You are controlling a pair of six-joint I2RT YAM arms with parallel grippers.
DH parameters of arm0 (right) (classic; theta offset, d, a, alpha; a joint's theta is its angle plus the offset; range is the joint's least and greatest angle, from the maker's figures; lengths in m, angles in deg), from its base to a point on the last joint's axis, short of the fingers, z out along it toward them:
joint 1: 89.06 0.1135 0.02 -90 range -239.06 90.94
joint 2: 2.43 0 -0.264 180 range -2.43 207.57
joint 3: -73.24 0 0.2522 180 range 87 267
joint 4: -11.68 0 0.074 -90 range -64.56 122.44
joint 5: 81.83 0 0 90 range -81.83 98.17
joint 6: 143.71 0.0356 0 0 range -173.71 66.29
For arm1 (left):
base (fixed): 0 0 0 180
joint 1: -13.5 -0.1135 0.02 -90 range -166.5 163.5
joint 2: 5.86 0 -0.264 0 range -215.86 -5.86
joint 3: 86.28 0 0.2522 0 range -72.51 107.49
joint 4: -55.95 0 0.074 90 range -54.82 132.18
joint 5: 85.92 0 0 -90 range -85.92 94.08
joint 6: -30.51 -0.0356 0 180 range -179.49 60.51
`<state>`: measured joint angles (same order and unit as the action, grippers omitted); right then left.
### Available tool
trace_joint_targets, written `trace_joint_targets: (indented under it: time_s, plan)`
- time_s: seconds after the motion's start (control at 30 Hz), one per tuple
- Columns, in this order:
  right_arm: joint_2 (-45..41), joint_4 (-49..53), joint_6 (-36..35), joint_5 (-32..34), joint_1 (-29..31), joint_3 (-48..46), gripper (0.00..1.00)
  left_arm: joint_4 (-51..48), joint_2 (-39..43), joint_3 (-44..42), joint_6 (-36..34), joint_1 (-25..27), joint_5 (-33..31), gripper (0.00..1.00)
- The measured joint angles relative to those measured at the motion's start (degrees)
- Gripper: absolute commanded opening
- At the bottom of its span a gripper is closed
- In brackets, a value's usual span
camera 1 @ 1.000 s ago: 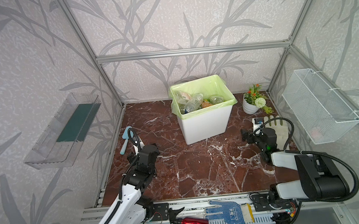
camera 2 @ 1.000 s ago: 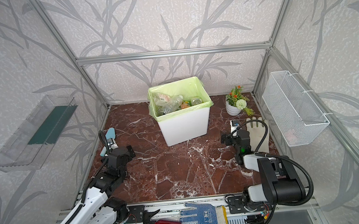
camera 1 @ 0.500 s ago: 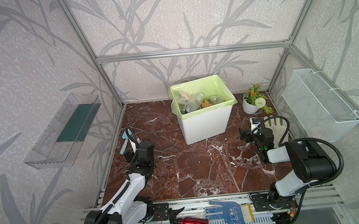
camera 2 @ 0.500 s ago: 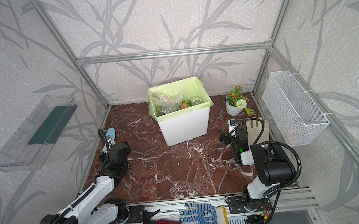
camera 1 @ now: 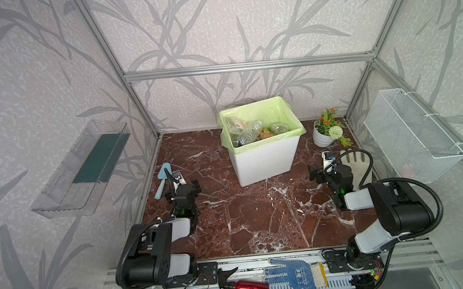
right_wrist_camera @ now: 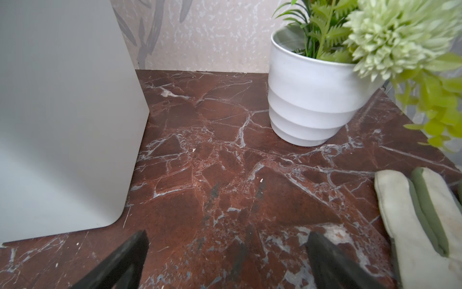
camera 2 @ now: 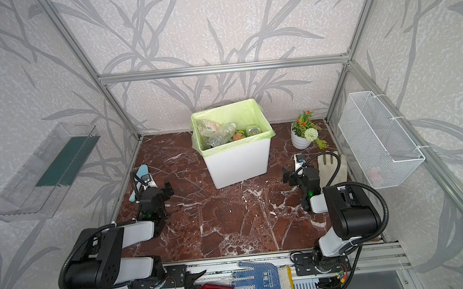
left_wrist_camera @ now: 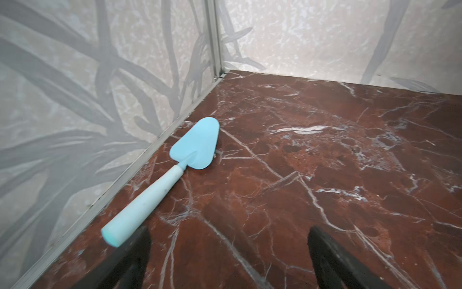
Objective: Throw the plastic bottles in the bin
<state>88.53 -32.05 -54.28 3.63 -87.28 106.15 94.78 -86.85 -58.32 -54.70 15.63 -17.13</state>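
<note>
White bin [camera 1: 266, 159], light-green liner; blue trowel [left_wrist_camera: 192, 147].

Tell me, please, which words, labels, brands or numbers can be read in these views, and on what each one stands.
No text is clear enough to quote.
On the blue dotted glove: a white printed mark on its back, too blurred to read.
On the plastic bottles in the bin: coloured labels, with print too small to read.
</note>
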Motion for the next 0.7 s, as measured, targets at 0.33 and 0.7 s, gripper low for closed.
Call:
trace_joint_targets:
  time_s: [0.33,0.7]
  plan:
    - [0.0,-0.02,-0.11,0.0,0.0,0.0,0.99,3.28,-8.7,5.44,-0.81,-0.31,1.36,0.99]
    - [0.0,-0.02,-0.13,0.02,0.0,0.0,0.99,4.42,-9.14,5.7,-1.29,0.13,0.72,0.99]
